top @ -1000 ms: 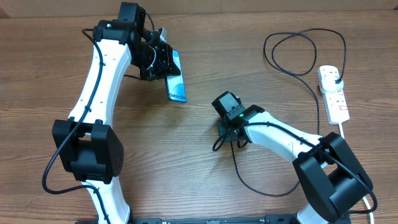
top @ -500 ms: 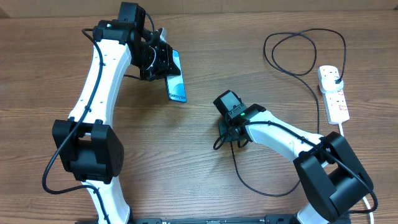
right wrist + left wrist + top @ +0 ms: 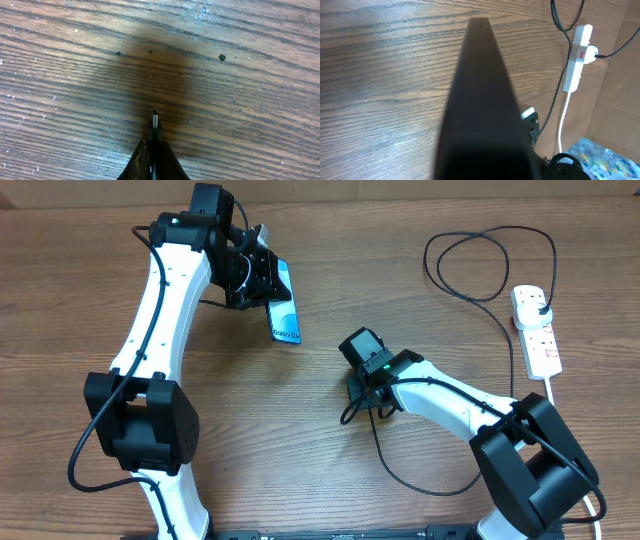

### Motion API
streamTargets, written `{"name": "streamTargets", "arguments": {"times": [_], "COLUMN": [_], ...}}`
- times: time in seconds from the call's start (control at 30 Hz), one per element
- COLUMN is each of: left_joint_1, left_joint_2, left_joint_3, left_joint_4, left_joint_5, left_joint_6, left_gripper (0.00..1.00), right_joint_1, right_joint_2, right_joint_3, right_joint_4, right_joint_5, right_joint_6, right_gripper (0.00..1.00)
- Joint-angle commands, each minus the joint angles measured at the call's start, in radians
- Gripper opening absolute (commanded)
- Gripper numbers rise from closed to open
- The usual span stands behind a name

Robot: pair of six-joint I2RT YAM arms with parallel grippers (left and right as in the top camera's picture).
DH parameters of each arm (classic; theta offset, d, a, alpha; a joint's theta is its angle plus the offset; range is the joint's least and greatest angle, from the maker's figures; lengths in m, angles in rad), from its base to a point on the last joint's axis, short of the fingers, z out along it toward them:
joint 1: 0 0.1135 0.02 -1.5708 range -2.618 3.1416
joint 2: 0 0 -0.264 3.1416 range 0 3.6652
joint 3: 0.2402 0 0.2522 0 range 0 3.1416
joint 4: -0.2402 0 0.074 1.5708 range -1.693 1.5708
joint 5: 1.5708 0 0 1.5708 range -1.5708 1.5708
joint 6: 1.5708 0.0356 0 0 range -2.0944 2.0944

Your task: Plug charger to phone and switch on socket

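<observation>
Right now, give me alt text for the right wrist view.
The right gripper is shut on the charger, whose small connector tip sticks out past the dark fingertips. Beyond it lies the wood-grain table, marked with a few dark specks.

Matt grained wood table, glossy phone, white plastic socket, metal-tipped charger
</observation>
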Motion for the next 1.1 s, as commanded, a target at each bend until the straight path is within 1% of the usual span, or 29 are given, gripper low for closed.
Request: {"name": "streamTargets", "arguments": {"times": [0.0,0.23,0.47,0.67,0.77,0.8,1.07], "left_joint_1": [0.004,0.004,0.005,0.005,0.005,0.004,0.005], "left_joint_2": [-0.013,-0.013,-0.013,-0.013,-0.013,-0.013,-0.013], "left_joint_3": [0.011,0.011,0.011,0.011,0.011,0.011,0.011], "left_joint_4": [0.004,0.004,0.001,-0.008,-0.010,-0.011,-0.011], "left_joint_5": [0.064,0.241,0.326,0.367,0.367,0.367,0.362], "left_joint_6": [-0.013,0.060,0.093,0.105,0.111,0.111,0.110], "left_gripper": [0.04,0.04,0.04,0.04,0.04,0.04,0.04], "right_joint_1": [0.010,0.010,0.010,0.010,0.010,0.010,0.010], "right_joint_2": [0.016,0.016,0.016,0.016,0.016,0.016,0.016], "right_joint_3": [-0.027,-0.039,-0.039,-0.039,-0.039,-0.039,-0.039], "right_joint_4": [-0.007,-0.002,0.019,0.010,0.015,0.016,0.018], "right_joint_5": [0.015,0.012,-0.027,-0.032,-0.031,-0.030,-0.029], "right_joint_6": [0.027,0.027,0.027,0.027,0.027,0.027,0.027], "right_gripper": [0.04,0.04,0.04,0.04,0.27,0.29,0.29]}}
